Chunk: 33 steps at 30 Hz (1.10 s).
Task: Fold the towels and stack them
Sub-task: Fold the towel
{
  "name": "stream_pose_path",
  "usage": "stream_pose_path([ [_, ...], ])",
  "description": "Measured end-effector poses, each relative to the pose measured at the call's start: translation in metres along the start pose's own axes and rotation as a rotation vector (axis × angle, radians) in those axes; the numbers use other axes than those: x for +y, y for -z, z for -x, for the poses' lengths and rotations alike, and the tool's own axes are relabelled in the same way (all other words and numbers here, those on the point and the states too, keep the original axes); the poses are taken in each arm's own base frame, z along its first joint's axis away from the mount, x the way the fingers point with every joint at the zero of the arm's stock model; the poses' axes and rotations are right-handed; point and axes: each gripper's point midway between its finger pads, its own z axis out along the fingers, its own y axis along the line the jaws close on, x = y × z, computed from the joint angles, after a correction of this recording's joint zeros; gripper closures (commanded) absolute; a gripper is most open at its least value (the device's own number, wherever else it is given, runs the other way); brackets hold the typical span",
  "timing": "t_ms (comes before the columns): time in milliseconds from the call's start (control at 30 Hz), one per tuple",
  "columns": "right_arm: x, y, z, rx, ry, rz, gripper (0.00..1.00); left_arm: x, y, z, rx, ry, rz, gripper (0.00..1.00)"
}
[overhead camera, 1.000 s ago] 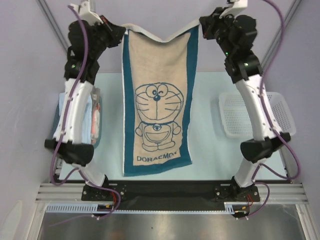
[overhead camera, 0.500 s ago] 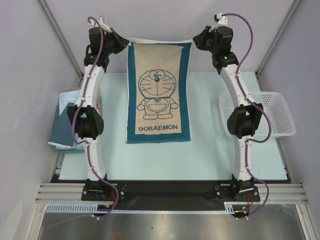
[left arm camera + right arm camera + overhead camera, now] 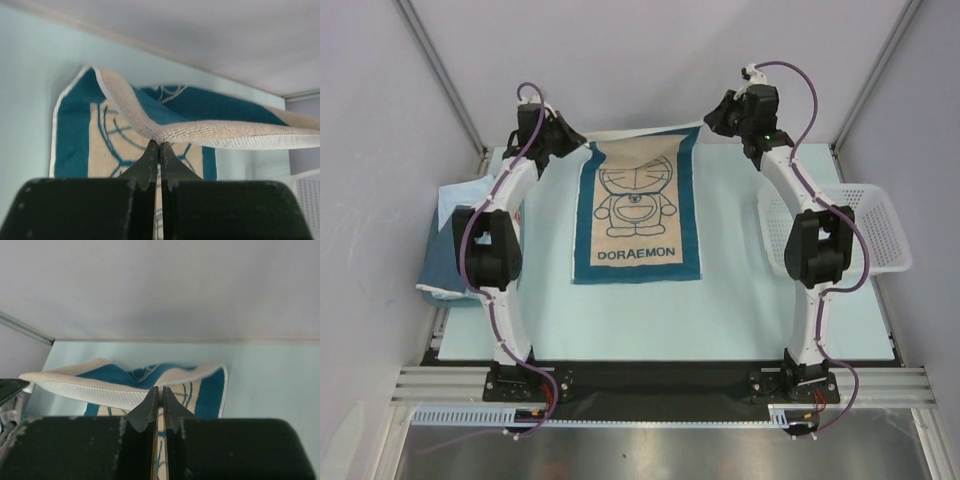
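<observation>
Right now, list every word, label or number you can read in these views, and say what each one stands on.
"DORAEMON": dark capitals on the tan panel of the teal-bordered towel, under the cartoon figure, read in the top view.
Nothing else is readable: the white mesh basket shows no text, and the wrist views show only drawn lines.

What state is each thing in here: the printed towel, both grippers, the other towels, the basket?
printed towel, unfolded, picture side up, near part flat on the table, far edge lifted.
left gripper, shut on the printed towel's far left corner.
right gripper, shut on its far right corner.
heap of blue towels, loose and unfolded at the table's left edge.
basket, upright at the right; nothing seen in it.
</observation>
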Motion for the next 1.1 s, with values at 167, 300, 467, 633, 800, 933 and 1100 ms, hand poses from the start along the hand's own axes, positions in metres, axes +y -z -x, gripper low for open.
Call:
stream_pose_path([
  [167, -0.006, 0.017, -0.028, 0.083, -0.034, -0.028, 1.00, 0.010, 0.023, -0.034, 0.061, 0.015, 0.060, 1.00],
  [300, -0.005, 0.041, -0.045, 0.141, -0.052, -0.040, 1.00, 0.007, 0.044, -0.042, 0.068, 0.015, 0.073, 1.00],
  [467, 0.000, 0.069, -0.066, 0.207, -0.067, -0.037, 1.00, 0.009, 0.062, -0.055, 0.083, 0.015, 0.099, 1.00],
  [633, 0.004, 0.090, -0.094, 0.275, -0.076, -0.044, 1.00, 0.026, 0.074, -0.085, 0.148, 0.028, 0.164, 1.00],
  [800, 0.009, 0.108, -0.127, 0.353, -0.079, -0.062, 1.00, 0.035, 0.089, -0.106, 0.192, 0.032, 0.215, 1.00],
  [933, 0.014, 0.121, -0.144, 0.391, -0.077, -0.072, 1.00, 0.037, 0.101, -0.113, 0.206, 0.030, 0.231, 1.00],
  [1100, 0.023, 0.132, -0.149, 0.398, -0.075, -0.073, 1.00, 0.037, 0.113, -0.115, 0.208, 0.014, 0.239, 1.00],
])
